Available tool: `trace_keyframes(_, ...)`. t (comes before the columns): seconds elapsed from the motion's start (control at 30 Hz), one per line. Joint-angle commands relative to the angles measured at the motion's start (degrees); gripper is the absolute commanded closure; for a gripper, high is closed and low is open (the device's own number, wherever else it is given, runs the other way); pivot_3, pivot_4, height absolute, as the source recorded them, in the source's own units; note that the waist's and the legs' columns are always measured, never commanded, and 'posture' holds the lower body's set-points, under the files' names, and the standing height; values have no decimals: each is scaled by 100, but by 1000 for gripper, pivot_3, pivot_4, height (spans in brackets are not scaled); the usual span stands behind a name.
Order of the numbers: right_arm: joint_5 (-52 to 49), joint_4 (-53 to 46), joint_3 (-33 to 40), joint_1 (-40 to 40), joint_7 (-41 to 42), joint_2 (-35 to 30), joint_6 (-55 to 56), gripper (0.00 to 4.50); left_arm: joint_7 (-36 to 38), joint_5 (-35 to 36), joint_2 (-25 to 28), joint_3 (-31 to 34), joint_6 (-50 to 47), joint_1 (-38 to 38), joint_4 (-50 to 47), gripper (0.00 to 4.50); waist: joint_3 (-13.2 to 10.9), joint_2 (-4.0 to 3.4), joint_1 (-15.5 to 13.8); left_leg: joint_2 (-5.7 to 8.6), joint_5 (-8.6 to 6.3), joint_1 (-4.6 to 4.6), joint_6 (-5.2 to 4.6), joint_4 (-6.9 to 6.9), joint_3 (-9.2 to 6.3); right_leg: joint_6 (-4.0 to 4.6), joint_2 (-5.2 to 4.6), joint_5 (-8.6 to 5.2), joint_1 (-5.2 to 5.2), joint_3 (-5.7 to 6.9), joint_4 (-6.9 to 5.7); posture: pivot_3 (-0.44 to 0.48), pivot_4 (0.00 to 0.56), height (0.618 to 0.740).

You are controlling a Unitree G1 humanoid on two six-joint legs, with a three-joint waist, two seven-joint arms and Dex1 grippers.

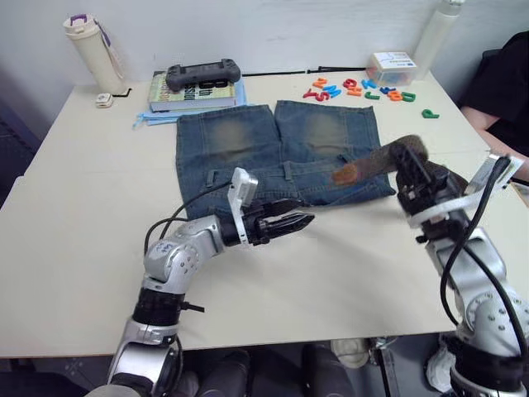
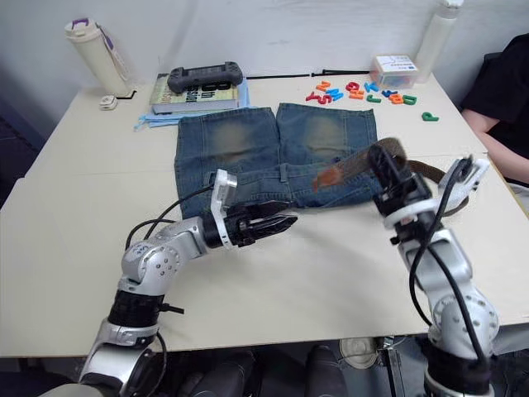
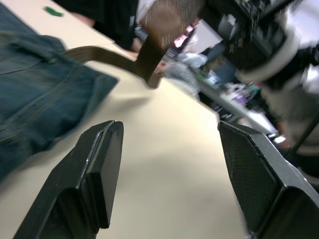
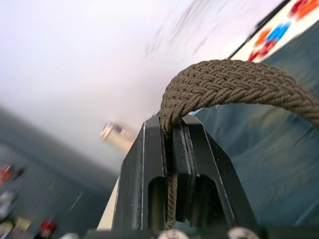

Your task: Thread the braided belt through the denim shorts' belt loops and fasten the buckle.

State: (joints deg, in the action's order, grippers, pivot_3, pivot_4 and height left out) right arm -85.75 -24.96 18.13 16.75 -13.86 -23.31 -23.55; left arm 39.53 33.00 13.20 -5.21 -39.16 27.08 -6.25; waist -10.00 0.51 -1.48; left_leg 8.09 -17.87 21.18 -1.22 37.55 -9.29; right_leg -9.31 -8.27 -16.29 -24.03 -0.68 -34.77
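The denim shorts (image 1: pixel 248 153) lie flat mid-table, waistband toward me, with a belt loop (image 1: pixel 288 170) showing on it. My right gripper (image 1: pixel 407 153) is shut on the braided belt (image 1: pixel 372 163) and holds it raised over the shorts' right waist corner. The belt's tan leather tip (image 1: pixel 345 174) points at the waistband, and its dark strap (image 2: pixel 430 171) trails off to the right behind the gripper. In the right wrist view the woven strap (image 4: pixel 234 84) is pinched between the fingers. My left gripper (image 1: pixel 302 220) hovers open just in front of the waistband, empty. The buckle is out of view.
At the back lie a book (image 1: pixel 194 93) with a black game controller (image 1: pixel 203 75) on it, a white bottle (image 1: pixel 92 51), scattered coloured letters (image 1: pixel 364 88) and a small box (image 1: pixel 392 66). A person's arm (image 1: pixel 488 132) rests at the right table edge.
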Motion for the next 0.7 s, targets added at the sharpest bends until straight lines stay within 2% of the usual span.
trace_keyframes(0.03, 336, 429, 216, 367, -64, -46, 79, 4500, -298, -1133, 117, -551, 1164, -331, -137, 1122, 0, 0, 0, 0, 0, 0, -1, -5, 1, 0, 0, 0, -3, -2, 1, 0, 150, 731)
trace_keyframes(0.2, 248, 238, 400, 367, -7, -80, -43, 4500, -1224, -3043, 420, -925, 3228, -90, 904, 1122, 0, 0, -15, -1, 2, 17, 2, -20, 15, 6, -3, -3, -40, -5, -13, 0, 150, 731)
trace_keyframes(0.33, 33, -227, 410, 238, 17, -26, -110, 4500, -1805, -4023, 446, -1160, 4356, 440, 2001, 1122, 0, 0, -10, -1, 4, 15, -1, -18, 31, 5, -4, -2, -45, -21, -20, 0, 150, 731)
trace_keyframes(0.5, -184, -702, 367, 103, -240, 60, -76, 4500, -2357, -4927, 215, -1589, 5370, 1133, 3523, 1122, 0, 0, -9, 0, 5, 15, -3, -19, 38, 1, -4, -1, -47, -28, -23, 0, 150, 731)
trace_keyframes(0.7, -238, -1003, 352, 12, -470, 138, 52, 4500, -3111, -5652, -189, -1885, 5892, 1859, 4857, 1122, 1, 1, -22, 2, 8, 14, -8, -15, 44, -4, -6, 2, -47, -33, -28, 0, 150, 731)
